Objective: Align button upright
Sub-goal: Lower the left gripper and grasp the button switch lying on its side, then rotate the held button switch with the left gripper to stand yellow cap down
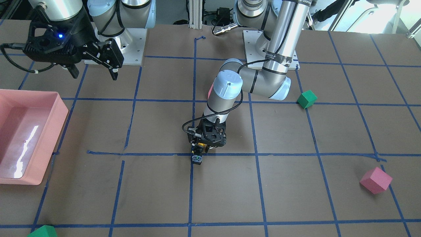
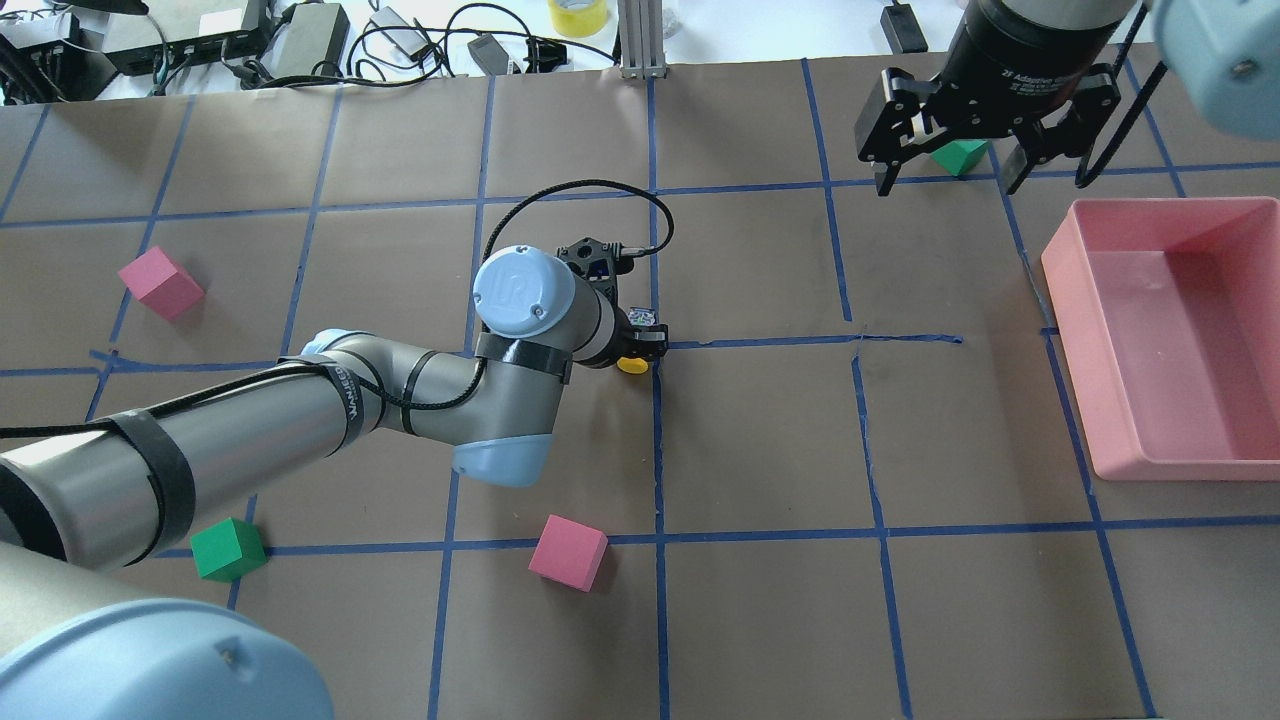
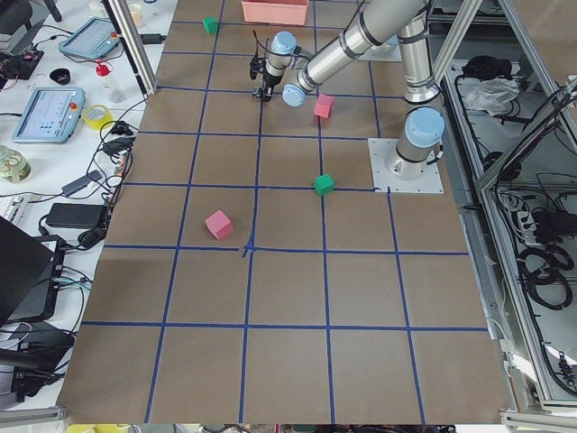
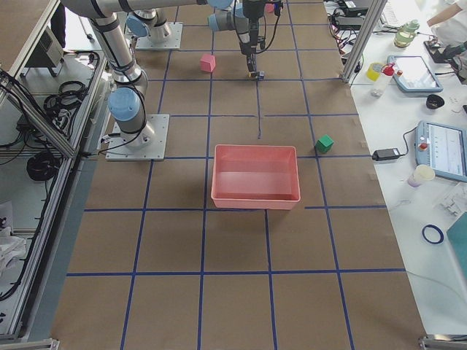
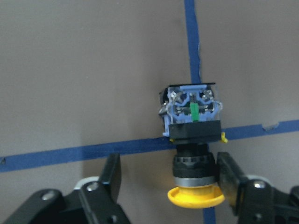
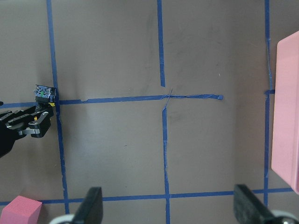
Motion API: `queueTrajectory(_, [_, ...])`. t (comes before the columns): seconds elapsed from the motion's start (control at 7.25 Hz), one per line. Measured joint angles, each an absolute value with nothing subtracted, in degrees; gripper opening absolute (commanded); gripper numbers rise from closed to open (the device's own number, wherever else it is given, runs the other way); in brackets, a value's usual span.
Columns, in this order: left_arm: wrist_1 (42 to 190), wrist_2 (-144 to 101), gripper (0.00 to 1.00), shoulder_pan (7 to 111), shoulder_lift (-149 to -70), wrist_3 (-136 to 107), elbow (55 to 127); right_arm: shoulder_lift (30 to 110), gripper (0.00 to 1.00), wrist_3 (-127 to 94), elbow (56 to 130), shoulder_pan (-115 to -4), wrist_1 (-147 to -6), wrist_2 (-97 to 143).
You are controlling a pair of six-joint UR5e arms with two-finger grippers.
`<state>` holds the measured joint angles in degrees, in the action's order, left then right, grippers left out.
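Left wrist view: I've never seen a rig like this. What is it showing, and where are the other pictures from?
That camera sits on the left arm's wrist, looking down past the left hand. It is open, a finger each side of the button, which lies on its side on blue tape. Other pictures come from fixed cameras above and around the table, plus the right wrist. The right hand hangs open and empty near a pink tray. Coloured cubes lie scattered.
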<state>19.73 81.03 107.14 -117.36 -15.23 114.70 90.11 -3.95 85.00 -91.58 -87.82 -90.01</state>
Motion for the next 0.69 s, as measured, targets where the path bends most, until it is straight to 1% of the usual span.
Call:
queueTrajectory(0.41, [21.56,80.39,0.0,107.14,-116.56,-15.29,114.27,90.09,1.0,-3.95,85.04,-91.58,-87.72,-90.08])
queueTrajectory(0.69, [29.89,80.56,0.0,107.14,-115.4,-17.64,110.55,90.09,1.0,-3.95,85.04,-91.58,-87.66,-90.09])
